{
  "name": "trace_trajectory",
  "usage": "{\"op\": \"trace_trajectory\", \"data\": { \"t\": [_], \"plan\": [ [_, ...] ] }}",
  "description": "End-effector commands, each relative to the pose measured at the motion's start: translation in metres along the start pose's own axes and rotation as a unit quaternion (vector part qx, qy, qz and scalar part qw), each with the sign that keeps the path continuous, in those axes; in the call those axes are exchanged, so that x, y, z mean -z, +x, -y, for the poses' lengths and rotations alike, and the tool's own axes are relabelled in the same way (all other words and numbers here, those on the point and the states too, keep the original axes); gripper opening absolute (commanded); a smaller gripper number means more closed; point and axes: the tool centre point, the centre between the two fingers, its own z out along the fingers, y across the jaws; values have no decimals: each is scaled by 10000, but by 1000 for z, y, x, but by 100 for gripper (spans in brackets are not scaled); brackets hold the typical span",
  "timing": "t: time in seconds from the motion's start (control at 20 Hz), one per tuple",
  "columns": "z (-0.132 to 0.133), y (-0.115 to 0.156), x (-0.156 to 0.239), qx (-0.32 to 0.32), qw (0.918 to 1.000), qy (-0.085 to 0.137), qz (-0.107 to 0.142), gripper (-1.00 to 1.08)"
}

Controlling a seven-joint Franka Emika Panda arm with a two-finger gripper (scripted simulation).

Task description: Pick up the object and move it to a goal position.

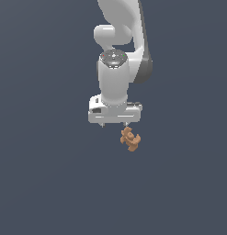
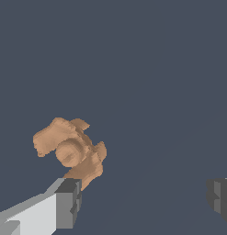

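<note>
One figurine, not yet in our grip

We see our gripper (image 1: pixel 114 124) spread wide and holding nothing. Going left to right in the exterior view, one fingertip (image 1: pixel 102 124) stands clear and the other hangs just above the orange-brown figurine (image 1: pixel 130 139). In the wrist view the figurine (image 2: pixel 71 150) sits beside one finger (image 2: pixel 68 203), outside the gap. Grasp, lift and carry remain; no goal marker shows. No writing is readable anywhere.

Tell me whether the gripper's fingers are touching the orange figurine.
Cannot tell. In the wrist view the figurine overlaps one finger's tip, with the other finger far off; neither view shows plain contact or a gap.
</note>
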Motion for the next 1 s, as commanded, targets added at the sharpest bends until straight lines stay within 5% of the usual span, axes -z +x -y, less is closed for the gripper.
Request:
{"op": "trace_trajectory", "data": {
  "t": [0.0,0.5,0.95],
  "plan": [
    [0,0,0,0,10000,0,0,100],
    [-27,11,6,-181,9997,-125,-145,100],
    [-18,11,1,79,9998,-122,-113,100]
  ]
}}
